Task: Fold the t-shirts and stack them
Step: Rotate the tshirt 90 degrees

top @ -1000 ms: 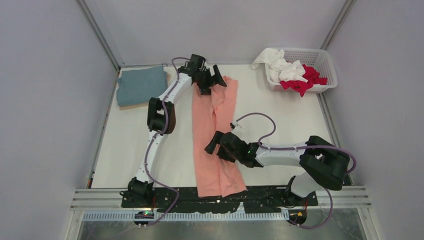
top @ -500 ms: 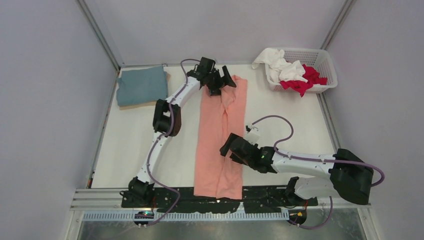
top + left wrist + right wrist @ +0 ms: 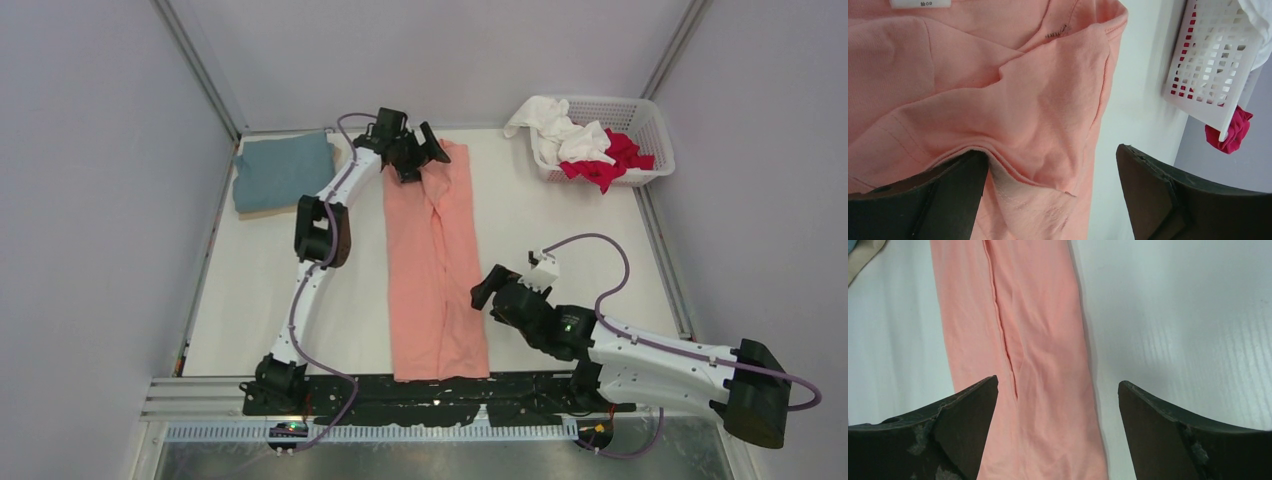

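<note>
Salmon-pink shirt (image 3: 436, 270) lay mid-table as a long strip running 12 to 6 o'clock. Left gripper (image 3: 428, 152) spread wide at its 12 o'clock end. Right gripper (image 3: 487, 285) wide, empty, near its 4 o'clock edge.

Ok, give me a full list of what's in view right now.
salmon-pink t-shirt: 1, pink, lengthwise mid-table, sides folded in
teal-blue t-shirt: 1, teal, folded, far left corner
tan t-shirt: 1, tan, only an edge showing beneath the teal one
basket: 1, white lattice, far right corner
white t-shirt: at least 1, white, spilling over the basket's left rim
red t-shirt: at least 1, red, in the basket
table: 1, white
left end effector: black, open, at the pink shirt's far end
right end effector: black, open, above the pink shirt's right edge
</note>
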{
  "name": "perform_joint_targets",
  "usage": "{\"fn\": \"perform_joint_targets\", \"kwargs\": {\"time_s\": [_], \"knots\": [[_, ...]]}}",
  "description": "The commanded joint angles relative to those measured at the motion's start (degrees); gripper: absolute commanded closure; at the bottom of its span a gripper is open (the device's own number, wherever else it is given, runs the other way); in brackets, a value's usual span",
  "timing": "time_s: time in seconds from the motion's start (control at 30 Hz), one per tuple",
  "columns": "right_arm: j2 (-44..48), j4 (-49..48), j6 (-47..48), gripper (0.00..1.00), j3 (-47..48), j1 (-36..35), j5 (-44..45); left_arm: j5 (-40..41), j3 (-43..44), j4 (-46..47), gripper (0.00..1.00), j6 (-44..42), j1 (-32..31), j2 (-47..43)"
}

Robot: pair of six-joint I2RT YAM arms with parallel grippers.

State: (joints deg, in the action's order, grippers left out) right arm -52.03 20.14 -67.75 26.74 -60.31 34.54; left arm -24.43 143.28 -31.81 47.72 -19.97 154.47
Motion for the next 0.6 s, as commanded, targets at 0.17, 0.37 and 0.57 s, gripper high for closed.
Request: {"fn": "perform_joint_targets", "kwargs": {"time_s": [0.17,0.37,0.57], "knots": [[4.2,1.1,7.1,0.05,1.5,0.4,5.1,-1.2,-0.1,-4.0,0.00,-7.1,0.0,-12.6],[6.8,4.2,12.0,0.05,2.3,0.4,1.9,4.6,-22.2,-10.4,0.00,-18.6,-3.3,-36.0],[7.3,7.0,15.3,0.05,2.2,0.5,-3.9,13.2,-47.2,-6.8,0.00,-19.9,-5.6,-55.4]]}}
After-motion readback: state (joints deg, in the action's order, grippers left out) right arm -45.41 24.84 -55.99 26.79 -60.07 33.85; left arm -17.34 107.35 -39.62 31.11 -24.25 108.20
